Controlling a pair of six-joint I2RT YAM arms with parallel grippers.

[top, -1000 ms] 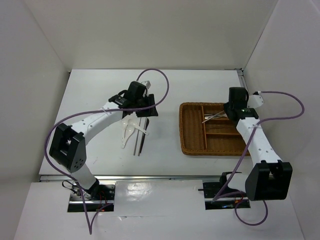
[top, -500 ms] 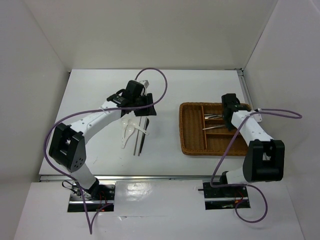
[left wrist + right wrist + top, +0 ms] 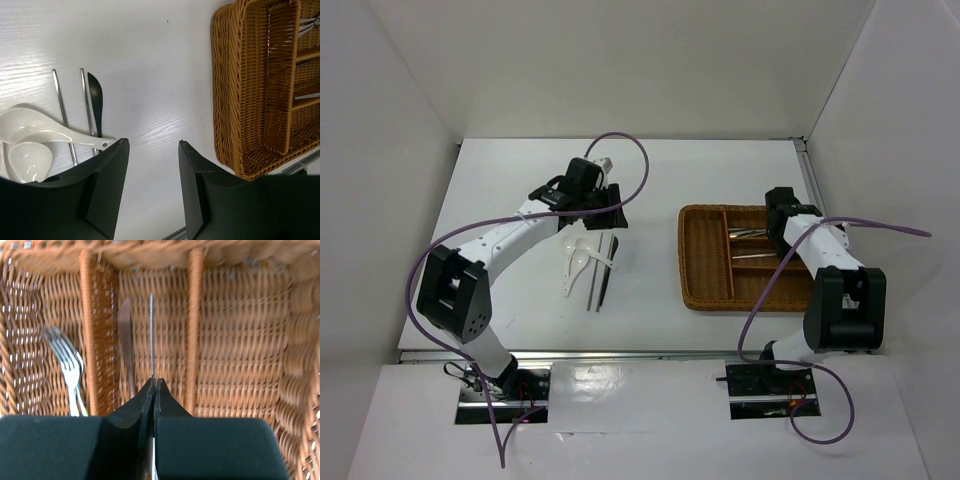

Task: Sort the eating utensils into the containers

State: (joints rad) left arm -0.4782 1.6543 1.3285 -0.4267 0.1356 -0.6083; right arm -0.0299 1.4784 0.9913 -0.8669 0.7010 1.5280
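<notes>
My right gripper (image 3: 154, 380) is shut on a thin grey chopstick (image 3: 152, 330) and holds it low inside a middle slot of the brown wicker tray (image 3: 190, 315). A reddish-brown stick (image 3: 125, 335) lies in the same slot, and silver forks (image 3: 67, 365) lie in the slot to its left. The right gripper (image 3: 776, 222) is over the tray's (image 3: 705, 297) far right part. My left gripper (image 3: 152, 142) is open and empty above bare table between the tray (image 3: 225, 100) and the loose utensils: three white spoons (image 3: 35, 145), two metal chopsticks (image 3: 86, 105) and a dark utensil (image 3: 95, 97).
The loose utensils (image 3: 588, 265) lie left of centre on the white table, below my left gripper (image 3: 610, 215). White walls close in the table at the back and sides. A rail runs along the near edge.
My right arm has folded back and its gripper has dropped into the tray's far right end with the chopstick. My left gripper has shifted slightly to the left.
</notes>
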